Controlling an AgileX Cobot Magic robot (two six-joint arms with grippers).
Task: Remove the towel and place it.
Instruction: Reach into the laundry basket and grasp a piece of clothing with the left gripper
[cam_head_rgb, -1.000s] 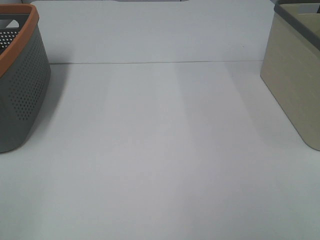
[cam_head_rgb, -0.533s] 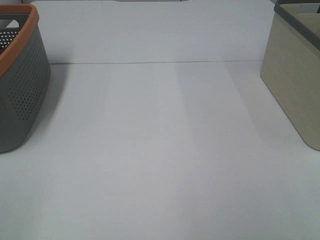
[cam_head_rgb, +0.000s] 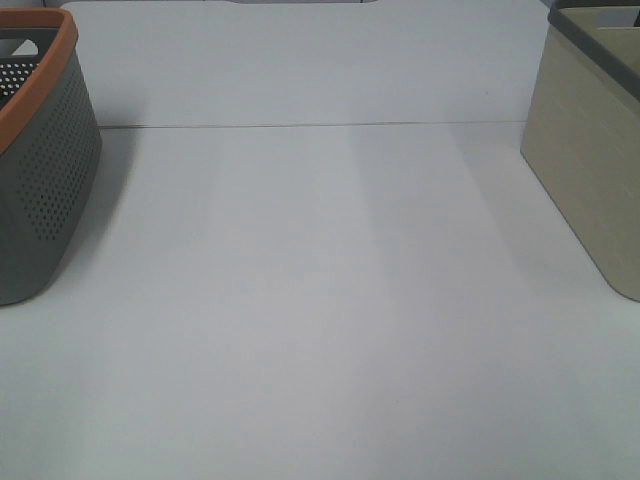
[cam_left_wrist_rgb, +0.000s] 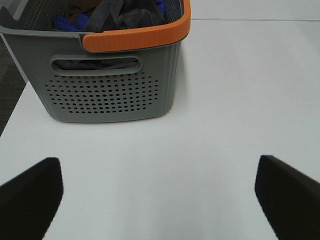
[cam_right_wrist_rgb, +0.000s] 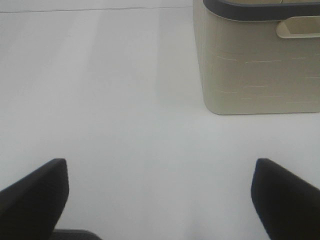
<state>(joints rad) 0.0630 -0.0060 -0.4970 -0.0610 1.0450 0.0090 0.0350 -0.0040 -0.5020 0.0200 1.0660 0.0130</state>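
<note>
Now we see the towel (cam_left_wrist_rgb: 137, 15) bunched inside the orange-rimmed grey basket (cam_left_wrist_rgb: 110, 95), beside blue cloth (cam_left_wrist_rgb: 65, 22). Our left end effector (cam_left_wrist_rgb: 160, 197) hangs spread wide over the white worktop (cam_head_rgb: 320, 300) near that basket, gripping nothing. Our right end effector (cam_right_wrist_rgb: 160, 197), equally spread and empty, faces the beige basket (cam_right_wrist_rgb: 255, 65). The two baskets stand well apart at opposite worktop edges.
</note>
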